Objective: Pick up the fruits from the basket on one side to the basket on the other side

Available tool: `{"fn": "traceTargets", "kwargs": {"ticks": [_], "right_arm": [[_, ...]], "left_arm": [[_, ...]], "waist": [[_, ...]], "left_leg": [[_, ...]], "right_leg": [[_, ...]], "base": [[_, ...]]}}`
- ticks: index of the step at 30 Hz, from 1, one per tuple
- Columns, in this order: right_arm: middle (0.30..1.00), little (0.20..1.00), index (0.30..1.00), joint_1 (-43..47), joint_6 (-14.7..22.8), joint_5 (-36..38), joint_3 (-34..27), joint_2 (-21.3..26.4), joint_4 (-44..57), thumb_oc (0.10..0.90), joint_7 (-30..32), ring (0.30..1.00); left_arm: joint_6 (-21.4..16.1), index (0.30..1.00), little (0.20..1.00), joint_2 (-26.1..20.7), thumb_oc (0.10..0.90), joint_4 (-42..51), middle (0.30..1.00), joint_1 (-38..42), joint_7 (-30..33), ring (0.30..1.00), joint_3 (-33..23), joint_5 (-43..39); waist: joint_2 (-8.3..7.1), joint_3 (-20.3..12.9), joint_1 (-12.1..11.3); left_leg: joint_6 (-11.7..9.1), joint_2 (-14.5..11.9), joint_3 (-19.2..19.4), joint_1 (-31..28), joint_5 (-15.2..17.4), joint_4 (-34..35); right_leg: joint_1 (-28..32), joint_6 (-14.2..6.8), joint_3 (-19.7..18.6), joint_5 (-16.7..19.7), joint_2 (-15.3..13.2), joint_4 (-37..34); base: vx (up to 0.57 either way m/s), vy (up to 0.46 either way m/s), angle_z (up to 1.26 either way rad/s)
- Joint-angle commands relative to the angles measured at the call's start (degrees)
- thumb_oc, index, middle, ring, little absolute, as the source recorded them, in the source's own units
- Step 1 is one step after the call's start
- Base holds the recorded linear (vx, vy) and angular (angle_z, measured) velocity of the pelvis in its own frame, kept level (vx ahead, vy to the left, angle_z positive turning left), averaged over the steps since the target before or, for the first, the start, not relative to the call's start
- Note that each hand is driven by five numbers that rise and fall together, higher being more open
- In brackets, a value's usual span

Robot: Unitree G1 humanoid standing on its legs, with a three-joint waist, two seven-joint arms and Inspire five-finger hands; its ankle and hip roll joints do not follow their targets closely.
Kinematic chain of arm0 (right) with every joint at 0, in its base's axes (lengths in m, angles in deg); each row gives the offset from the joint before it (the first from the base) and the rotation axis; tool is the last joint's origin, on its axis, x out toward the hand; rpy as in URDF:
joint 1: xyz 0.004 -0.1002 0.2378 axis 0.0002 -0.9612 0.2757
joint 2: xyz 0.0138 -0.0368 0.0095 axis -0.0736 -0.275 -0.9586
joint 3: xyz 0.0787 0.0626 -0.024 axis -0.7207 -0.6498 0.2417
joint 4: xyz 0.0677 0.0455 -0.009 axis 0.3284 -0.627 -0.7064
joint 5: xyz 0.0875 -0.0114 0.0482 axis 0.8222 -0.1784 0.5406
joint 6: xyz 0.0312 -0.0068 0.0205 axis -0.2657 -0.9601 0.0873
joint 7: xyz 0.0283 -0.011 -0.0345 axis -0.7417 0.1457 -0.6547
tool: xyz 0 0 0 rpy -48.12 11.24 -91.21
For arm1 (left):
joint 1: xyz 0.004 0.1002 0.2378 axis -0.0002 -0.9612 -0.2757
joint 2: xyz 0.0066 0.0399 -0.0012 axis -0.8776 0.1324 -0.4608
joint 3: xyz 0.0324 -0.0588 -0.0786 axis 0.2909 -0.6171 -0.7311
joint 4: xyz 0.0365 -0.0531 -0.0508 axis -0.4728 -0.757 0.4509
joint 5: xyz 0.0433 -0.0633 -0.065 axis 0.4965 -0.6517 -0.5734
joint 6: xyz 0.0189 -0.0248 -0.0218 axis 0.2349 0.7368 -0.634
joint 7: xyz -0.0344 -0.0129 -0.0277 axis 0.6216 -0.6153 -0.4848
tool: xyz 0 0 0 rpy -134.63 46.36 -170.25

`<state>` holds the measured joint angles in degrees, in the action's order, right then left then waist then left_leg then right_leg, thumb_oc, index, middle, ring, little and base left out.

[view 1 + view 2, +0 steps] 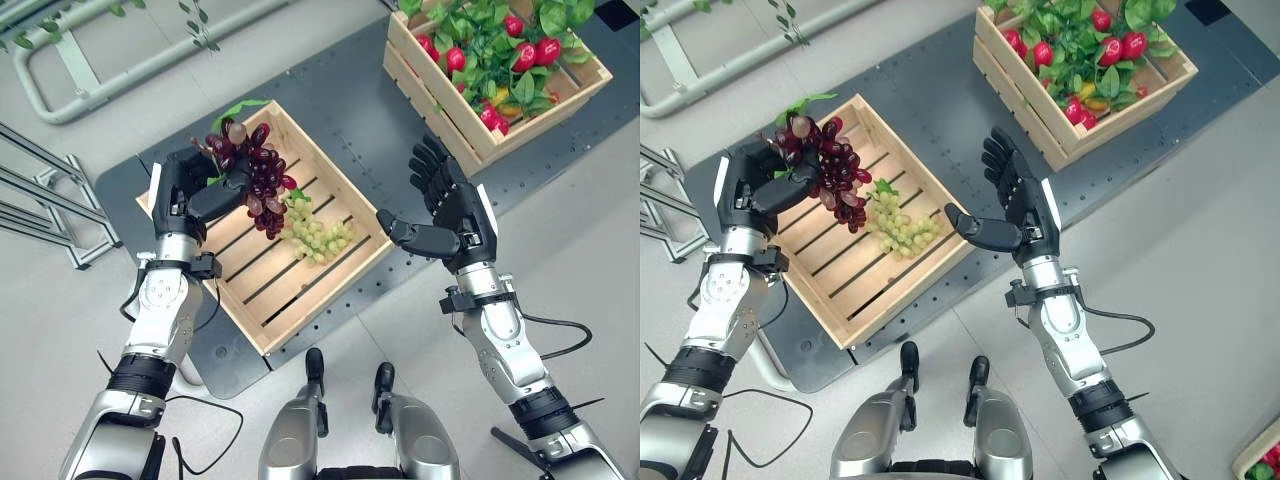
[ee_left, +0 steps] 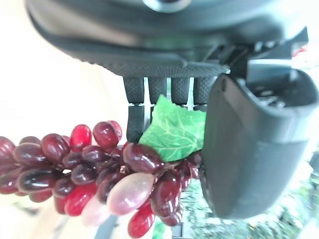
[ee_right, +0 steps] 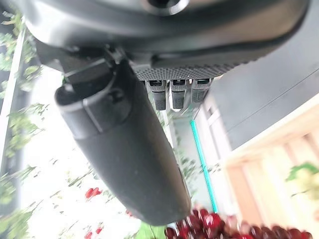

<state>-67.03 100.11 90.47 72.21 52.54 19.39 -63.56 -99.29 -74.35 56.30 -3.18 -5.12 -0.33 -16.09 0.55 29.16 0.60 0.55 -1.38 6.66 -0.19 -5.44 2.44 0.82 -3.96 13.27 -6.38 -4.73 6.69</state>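
My left hand (image 1: 190,192) is shut on a bunch of dark red grapes (image 1: 258,178) with a green leaf (image 2: 174,132), held over the left wooden basket (image 1: 352,265). The bunch hangs from between thumb and fingers (image 2: 149,94), just above the slats. A bunch of green grapes (image 1: 315,233) lies on the basket floor right beside it. My right hand (image 1: 450,205) hovers open, palm turned toward the left basket, between the two baskets. The right wooden basket (image 1: 452,125) at the back holds red fruits (image 1: 533,52) among green leaves.
Both baskets stand on a dark perforated plate (image 1: 350,110) on a pale floor. A grey metal tube frame (image 1: 90,75) lies at the back left, and a metal rack (image 1: 40,200) stands at the far left.
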Motion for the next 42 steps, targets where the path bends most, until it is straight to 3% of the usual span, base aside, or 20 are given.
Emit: {"fn": "traceTargets", "kwargs": {"ticks": [1, 5, 12, 23, 31, 36, 42], "right_arm": [[0.9, 0.9, 0.9, 0.1, 1.9, -1.0, 2.3, 2.0, 3.0, 0.8, -3.6, 0.9], [0.9, 0.9, 0.9, 1.6, -0.8, -0.6, 3.5, 1.7, 3.8, 0.8, -4.0, 0.9], [0.9, 0.9, 0.9, 9.1, -11.2, 9.2, 7.8, -0.8, 0.1, 0.8, -8.5, 0.9], [0.9, 0.9, 0.9, 20.3, -17.0, 19.1, 12.5, -6.8, -10.5, 0.8, -9.1, 0.9], [0.9, 0.9, 0.9, 22.5, -16.0, 24.4, 13.8, -10.4, -15.0, 0.8, -9.6, 0.9], [0.9, 0.9, 0.9, 25.4, -13.7, 26.0, 13.5, -13.9, -15.7, 0.8, -6.0, 0.9], [0.9, 0.9, 0.9, 27.3, -12.0, 24.6, 12.9, -14.9, -15.6, 0.8, -2.5, 0.9]], "left_arm": [[-2.7, 0.3, 0.3, -1.5, 0.4, 1.7, 0.3, 3.1, -1.7, 0.3, -3.0, -1.0], [-0.3, 0.3, 0.3, -1.8, 0.4, 2.6, 0.3, 4.6, -3.2, 0.3, -2.0, -2.2], [1.6, 0.3, 0.3, -2.5, 0.4, 1.2, 0.3, 12.4, -4.8, 0.3, 3.2, -4.3], [4.2, 0.3, 0.3, 0.8, 0.4, -2.6, 0.3, 23.4, -6.6, 0.3, 10.5, -10.7], [5.7, 0.3, 0.3, 3.3, 0.4, -2.2, 0.3, 25.4, -6.8, 0.3, 12.0, -12.9], [8.0, 0.3, 0.3, 5.8, 0.4, -3.7, 0.3, 26.0, -8.4, 0.3, 13.3, -12.6], [9.6, 0.3, 0.3, 6.6, 0.4, -5.8, 0.3, 24.8, -10.4, 0.3, 13.7, -10.8]], "waist": [[2.24, -16.7, -0.3], [2.69, -18.4, -0.6], [2.5, -21.6, -1.6], [1.68, -25.3, -3.4], [1.45, -26.5, -4.1], [1.48, -27.1, -4.5], [1.49, -27.3, -4.8]], "left_leg": [[-1.1, 1.5, -0.4, -1.8, 8.0, -4.2], [-1.1, 1.5, -0.6, -3.1, 8.3, -3.7], [-1.5, 1.4, -1.7, -6.0, 7.7, -0.5], [-2.3, 1.2, -4.5, -5.0, 5.4, 2.6], [-2.1, 0.9, -4.2, -5.7, 5.8, 2.6], [-1.9, 0.9, -4.2, -6.4, 6.3, 2.6], [-1.7, 1.0, -4.3, -6.8, 6.5, 2.6]], "right_leg": [[1.2, 0.2, -1.1, 4.6, -3.6, -5.1], [2.6, 0.2, -0.9, 4.4, -3.6, -5.4], [6.3, 0.1, 0.0, 5.6, -3.2, -9.2], [6.2, 0.0, 1.3, 6.9, -2.1, -11.7], [7.0, 0.2, 1.9, 6.5, -2.2, -11.7], [7.6, 0.4, 1.9, 6.2, -2.2, -11.7], [7.8, 0.4, 1.4, 6.1, -2.2, -11.7]], "base": [[0.1, -0.035, 0.07], [0.07, -0.031, 0.04], [0.03, -0.069, 0.0], [-0.02, -0.07, 0.07], [0.01, -0.011, 0.03], [0.0, 0.0, 0.0], [0.0, 0.0, 0.0]]}}
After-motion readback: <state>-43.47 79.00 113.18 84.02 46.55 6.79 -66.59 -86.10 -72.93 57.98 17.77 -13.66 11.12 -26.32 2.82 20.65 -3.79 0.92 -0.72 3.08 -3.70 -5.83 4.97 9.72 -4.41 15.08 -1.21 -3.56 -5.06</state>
